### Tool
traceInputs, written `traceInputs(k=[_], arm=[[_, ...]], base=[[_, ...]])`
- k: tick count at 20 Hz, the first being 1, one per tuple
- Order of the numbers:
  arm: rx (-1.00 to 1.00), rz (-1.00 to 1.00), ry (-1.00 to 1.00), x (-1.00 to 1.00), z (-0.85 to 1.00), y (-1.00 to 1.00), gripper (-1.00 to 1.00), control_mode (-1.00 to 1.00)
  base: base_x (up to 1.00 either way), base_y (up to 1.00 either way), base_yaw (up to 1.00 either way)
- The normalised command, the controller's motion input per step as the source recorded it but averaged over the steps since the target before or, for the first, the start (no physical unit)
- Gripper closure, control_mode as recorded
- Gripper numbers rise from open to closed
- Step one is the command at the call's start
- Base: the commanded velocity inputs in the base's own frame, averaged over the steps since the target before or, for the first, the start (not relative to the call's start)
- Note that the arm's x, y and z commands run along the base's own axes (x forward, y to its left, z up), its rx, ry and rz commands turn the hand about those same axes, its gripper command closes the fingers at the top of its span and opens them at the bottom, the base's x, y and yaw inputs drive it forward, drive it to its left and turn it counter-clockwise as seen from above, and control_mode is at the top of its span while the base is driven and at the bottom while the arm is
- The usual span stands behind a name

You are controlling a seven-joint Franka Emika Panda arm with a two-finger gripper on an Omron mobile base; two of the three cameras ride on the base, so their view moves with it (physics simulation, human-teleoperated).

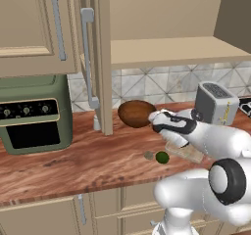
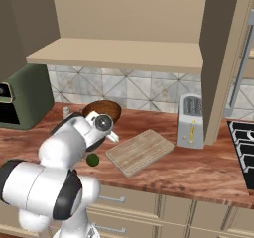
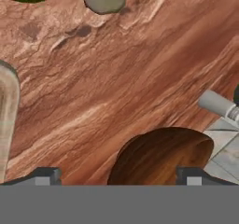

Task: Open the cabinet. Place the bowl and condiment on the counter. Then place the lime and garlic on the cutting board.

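The robot's hand [image 3: 116, 174], fingers apart and holding nothing, hovers over the reddish-brown wood-grain table [image 1: 73, 163]; the round dark brown wooden bowl [image 1: 136, 113] lies tipped at the hand's 6 o'clock.

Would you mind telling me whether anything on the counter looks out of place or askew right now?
The bowl sits tipped on its side on the counter, its opening facing sideways rather than up. The lime and garlic lie loose on the wood beside the cutting board, not on it. Nothing looks spilled or damaged.
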Motion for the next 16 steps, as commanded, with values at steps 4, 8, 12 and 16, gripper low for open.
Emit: traceInputs(k=[4, 8, 12, 16], arm=[[-0.11, 0.07, 0.14, -0.5, 1.0, 0.22, -1.0, -1.0], [-0.12, 0.01, 0.05, -0.41, 1.0, 0.06, -1.0, -1.0], [-0.04, 0.0, 0.08, -0.52, 0.87, 0.0, -1.0, -1.0], [0.0, 0.1, 0.16, -0.85, -0.1, 0.0, -1.0, -1.0]], base=[[0.0, 0.0, 0.0], [0.0, 0.0, 0.0], [0.0, 0.0, 0.0], [0.0, 0.0, 0.0]])
